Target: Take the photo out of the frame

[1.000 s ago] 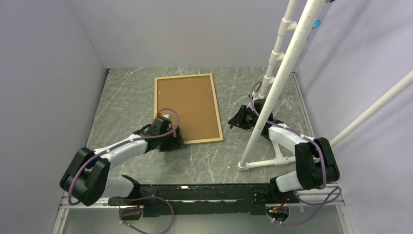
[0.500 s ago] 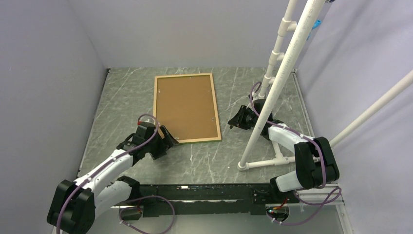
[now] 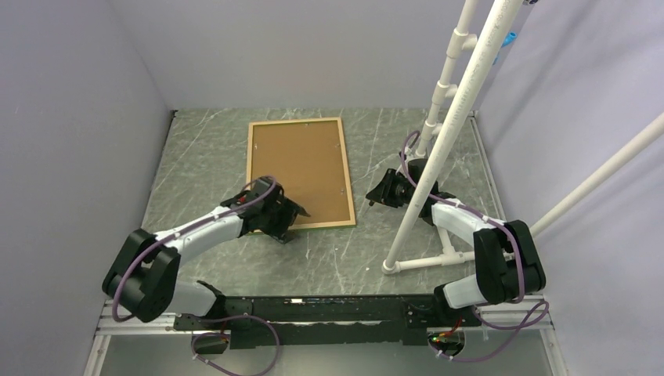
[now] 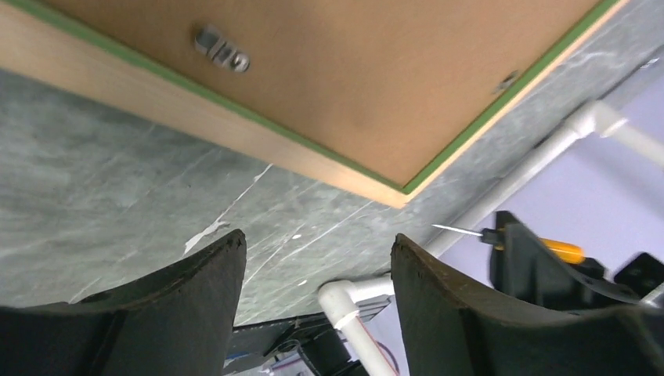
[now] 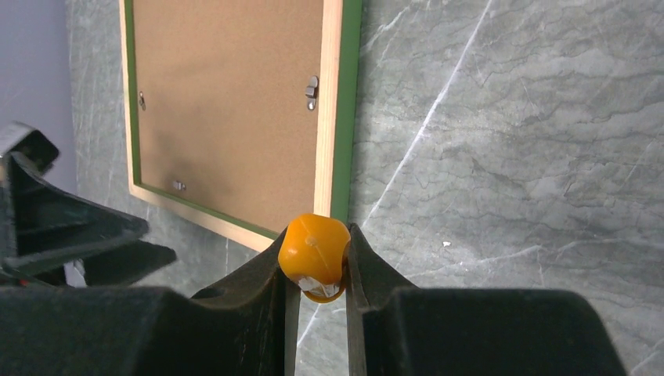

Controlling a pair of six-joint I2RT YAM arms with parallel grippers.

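Grey marbled tabletop (image 3: 203,157). White plastic pipe stand (image 3: 437,157) on its right side. Thin rectangular frame (image 3: 294,122), green with a light wood rim, lies flat and face down at centre. Brown backing board (image 3: 297,168) sits inside it, filling the rim. Left end effector (image 3: 291,223) low, just off the frame's near edge, jaws wide apart, empty. Right end effector (image 3: 381,192) near the frame's right edge, not touching, clamped on orange-handled screwdriver (image 5: 313,251). Small metal turn clips (image 5: 312,92) at the board's edges.
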